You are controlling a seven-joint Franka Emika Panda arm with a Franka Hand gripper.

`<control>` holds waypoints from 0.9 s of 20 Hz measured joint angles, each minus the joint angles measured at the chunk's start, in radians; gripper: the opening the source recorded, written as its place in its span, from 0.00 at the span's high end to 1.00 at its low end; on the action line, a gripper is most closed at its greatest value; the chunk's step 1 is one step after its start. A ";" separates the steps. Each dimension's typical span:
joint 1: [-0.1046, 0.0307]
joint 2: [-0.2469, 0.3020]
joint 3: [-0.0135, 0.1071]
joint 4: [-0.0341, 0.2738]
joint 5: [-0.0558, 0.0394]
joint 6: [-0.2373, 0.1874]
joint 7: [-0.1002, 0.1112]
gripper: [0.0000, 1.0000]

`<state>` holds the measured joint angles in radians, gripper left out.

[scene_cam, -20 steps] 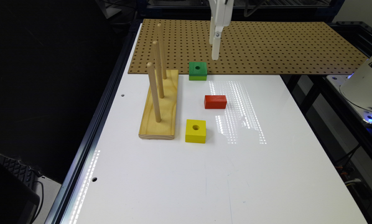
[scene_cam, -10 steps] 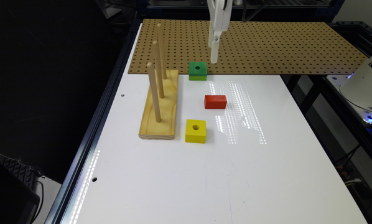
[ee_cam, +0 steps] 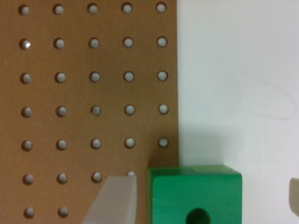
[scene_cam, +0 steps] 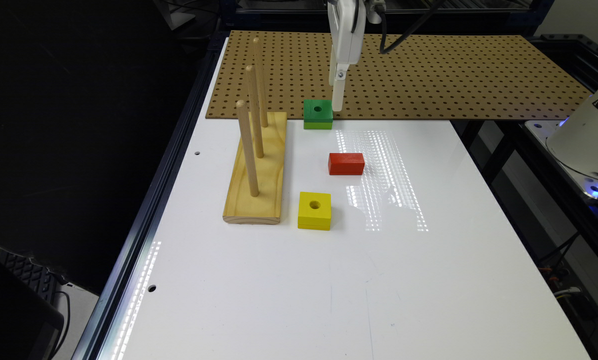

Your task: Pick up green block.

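The green block (scene_cam: 318, 114) is a small square with a round centre hole. It sits on the white table at the near edge of the brown pegboard. My gripper (scene_cam: 337, 102) hangs low just beside it, on the exterior view's right. In the wrist view the green block (ee_cam: 195, 196) lies between the two pale fingers of the gripper (ee_cam: 203, 200). One finger (ee_cam: 113, 201) stands over the pegboard side and the other finger (ee_cam: 294, 196) over the white table. The gripper is open and neither finger touches the block.
A red block (scene_cam: 346, 163) and a yellow holed block (scene_cam: 314, 210) lie nearer on the white table (scene_cam: 379, 280). A wooden base with three upright pegs (scene_cam: 256, 165) stands at the exterior view's left of them. The pegboard (scene_cam: 429, 75) covers the far end.
The gripper has come down and shifted slightly toward the exterior view's left, ending closer to the green block. The blocks have not moved.
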<state>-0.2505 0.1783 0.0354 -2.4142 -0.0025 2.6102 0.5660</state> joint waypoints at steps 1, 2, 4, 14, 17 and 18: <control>0.000 0.001 0.001 0.003 0.0000 0.000 0.001 0.00; 0.000 0.001 0.002 0.005 0.0000 0.000 0.001 0.00; 0.000 0.002 0.003 0.008 0.0000 0.000 0.001 0.00; 0.000 0.034 0.006 0.020 0.0000 0.016 0.002 0.00; 0.000 0.058 0.006 0.024 0.0000 0.030 0.002 0.00; 0.000 0.069 0.006 0.025 0.0000 0.041 0.002 0.00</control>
<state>-0.2504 0.2474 0.0412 -2.3896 -0.0025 2.6507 0.5678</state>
